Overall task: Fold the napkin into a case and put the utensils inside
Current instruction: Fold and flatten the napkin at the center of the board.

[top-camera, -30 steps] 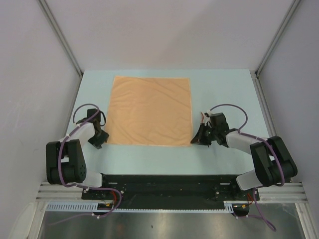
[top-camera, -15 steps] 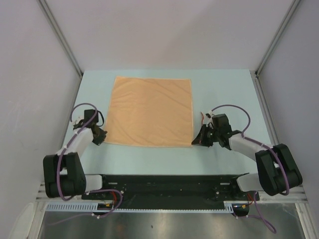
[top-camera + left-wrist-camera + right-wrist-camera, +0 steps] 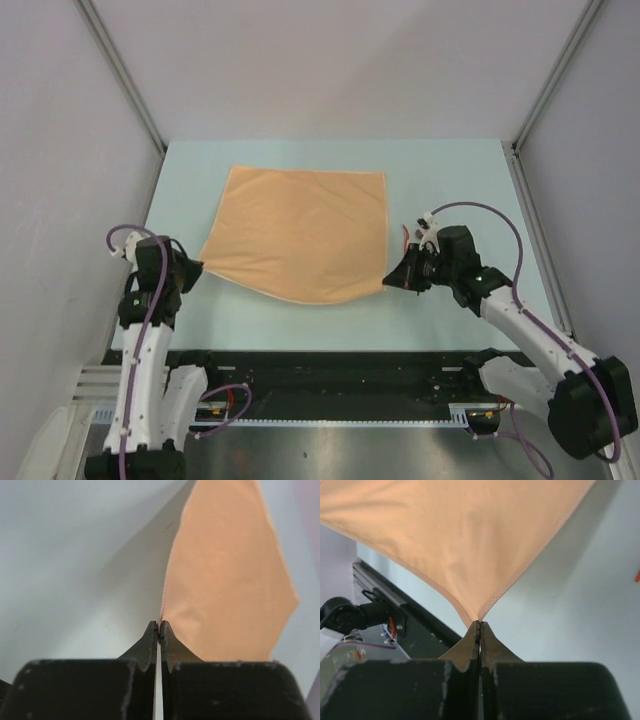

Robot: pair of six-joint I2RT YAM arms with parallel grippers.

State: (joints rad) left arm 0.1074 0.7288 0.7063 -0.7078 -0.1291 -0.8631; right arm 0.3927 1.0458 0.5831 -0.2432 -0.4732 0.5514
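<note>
Pinching the napkin [image 3: 300, 225] by near corners: left end effector [image 3: 197, 266], right end effector [image 3: 392, 280]

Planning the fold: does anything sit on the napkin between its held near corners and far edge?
Nothing visible does. Left hand and right hand pinch the near corners; the napkin is bare on top.

This is looking like a robotics lab cell: plain pale-grey wall panels [image 3: 60, 120] in slim aluminium posts [image 3: 122, 75] are enclosing a pale blue-green tabletop [image 3: 440, 170] — probably a test bench.
</note>
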